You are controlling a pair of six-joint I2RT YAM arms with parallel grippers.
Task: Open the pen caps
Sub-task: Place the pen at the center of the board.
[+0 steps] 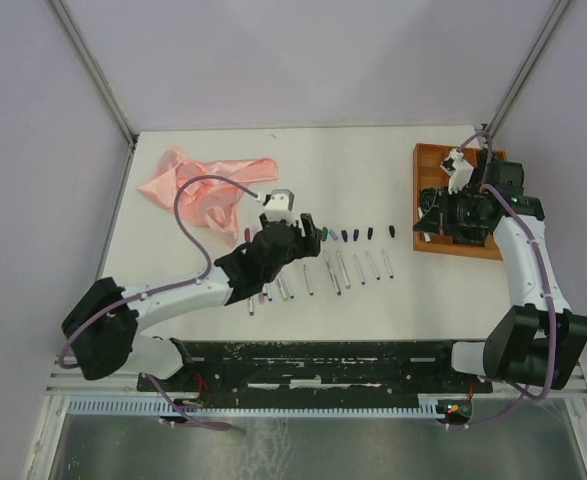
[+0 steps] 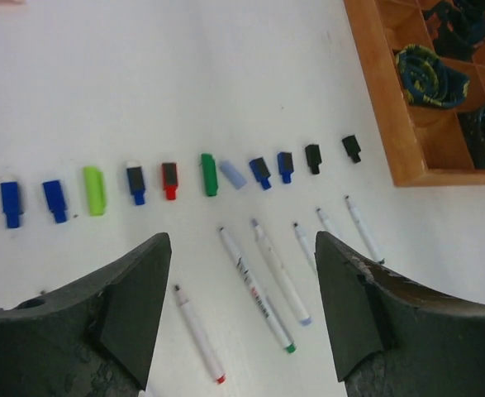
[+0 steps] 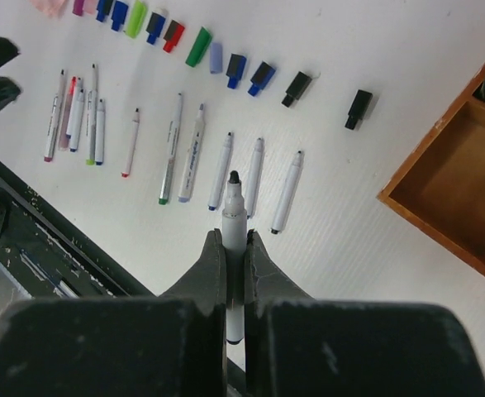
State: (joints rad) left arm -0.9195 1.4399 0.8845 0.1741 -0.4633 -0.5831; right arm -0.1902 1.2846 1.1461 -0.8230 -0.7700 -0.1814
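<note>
- The table carries everything. The wooden tray at its right edge has no part in this, so keep clear of its rim.
- Your right tool is clamped on one pen. The pen is off the table near the tray, with its black tip bare.
- Your left tool hangs over the middle of the row, jaws wide apart with nothing between them.
- The step in hand, as I judge it, is laying the held pen down.
  - Bring it low beside the rightmost pen, parallel to it and with the tip toward the caps.
  - Let go only close to the surface, so it cannot roll into its neighbours.
- Eleven pens lie in a loose row: five bunched at the left, one alone, a pair, then three. With the held one that makes twelve, and every tip I can make out is bare.
- I count thirteen pen caps in a line beyond the pens: one purple, one pale pink, five blue, one lime, one red, one green, one pale blue and two black.
  - The last black cap lies a little apart from the rest.
  - The line's left end runs out of view, so there may be more.
</note>
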